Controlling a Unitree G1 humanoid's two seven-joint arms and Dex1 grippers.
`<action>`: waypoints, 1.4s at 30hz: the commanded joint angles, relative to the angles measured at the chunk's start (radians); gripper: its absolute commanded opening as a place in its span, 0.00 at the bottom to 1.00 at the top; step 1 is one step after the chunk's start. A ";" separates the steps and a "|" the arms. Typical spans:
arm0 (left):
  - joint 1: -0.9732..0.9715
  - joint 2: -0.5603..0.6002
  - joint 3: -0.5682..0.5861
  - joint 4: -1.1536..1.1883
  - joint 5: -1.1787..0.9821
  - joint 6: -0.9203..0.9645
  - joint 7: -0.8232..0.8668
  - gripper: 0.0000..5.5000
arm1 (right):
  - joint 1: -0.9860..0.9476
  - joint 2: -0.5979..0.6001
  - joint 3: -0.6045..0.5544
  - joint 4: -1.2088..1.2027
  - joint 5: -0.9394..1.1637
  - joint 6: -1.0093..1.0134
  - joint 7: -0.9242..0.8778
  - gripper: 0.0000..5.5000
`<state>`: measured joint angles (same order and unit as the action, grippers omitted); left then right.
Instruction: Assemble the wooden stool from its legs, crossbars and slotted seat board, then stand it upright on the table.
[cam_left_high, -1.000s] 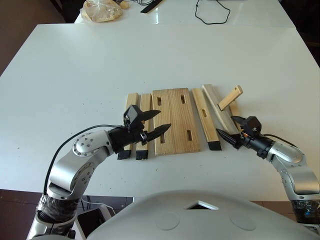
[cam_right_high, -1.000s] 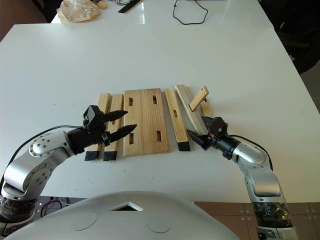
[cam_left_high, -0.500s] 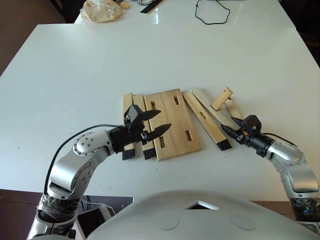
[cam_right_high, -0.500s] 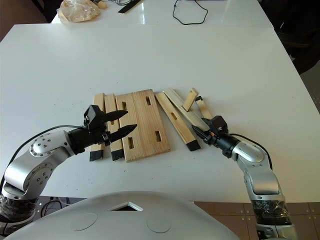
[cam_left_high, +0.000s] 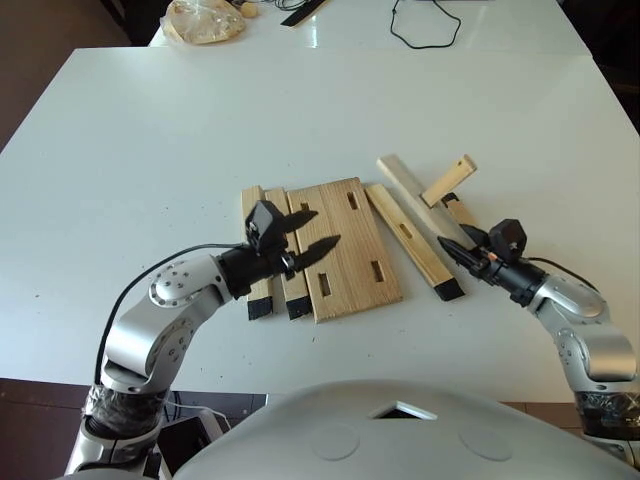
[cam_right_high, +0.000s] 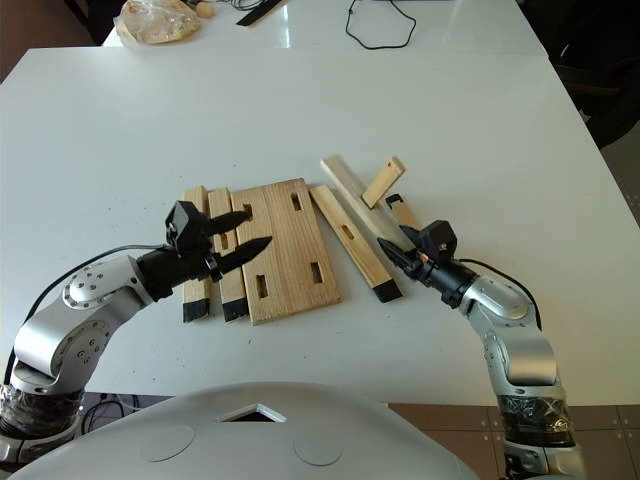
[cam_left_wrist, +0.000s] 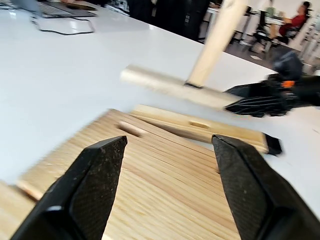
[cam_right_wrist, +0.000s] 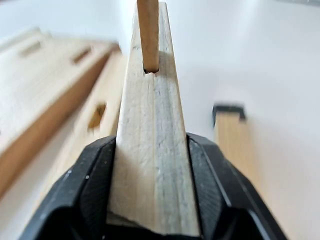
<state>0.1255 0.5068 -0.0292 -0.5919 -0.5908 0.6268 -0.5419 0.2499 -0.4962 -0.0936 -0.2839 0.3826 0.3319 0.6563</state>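
Around mid-table, R gripper (cam_left_high: 455, 243) clamps leg (cam_left_high: 410, 188) w/ crossbar (cam_left_high: 450, 180) pegged in; L gripper (cam_left_high: 312, 230) gapes over seat (cam_left_high: 355, 240), flat between loose legs (cam_left_high: 410, 240). Wood prob. light, stiff; joint maybe loose, so grip leg near slot.

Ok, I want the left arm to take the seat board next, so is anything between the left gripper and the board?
Nothing visible does. The left gripper hovers open over the seat board's left part, bare wood directly below it. The leg held by the right gripper is off to the board's right.
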 joint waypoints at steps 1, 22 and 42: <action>-0.053 -0.022 0.011 0.027 0.017 0.042 0.064 0.57 | -0.053 0.039 -0.065 -0.058 0.132 0.051 -0.009 0.37; -0.296 -0.041 0.144 -0.030 -0.825 0.166 0.025 0.75 | -0.283 -0.184 -0.096 -0.185 0.799 0.433 0.354 0.37; -0.288 0.001 0.063 -0.021 -0.722 0.155 -0.028 0.44 | -0.270 -0.172 -0.011 -0.158 0.675 0.389 0.444 0.37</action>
<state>-0.1695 0.4988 0.0449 -0.6134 -1.3293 0.7835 -0.5541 -0.0124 -0.6650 -0.0958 -0.4384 1.0667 0.7341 1.1003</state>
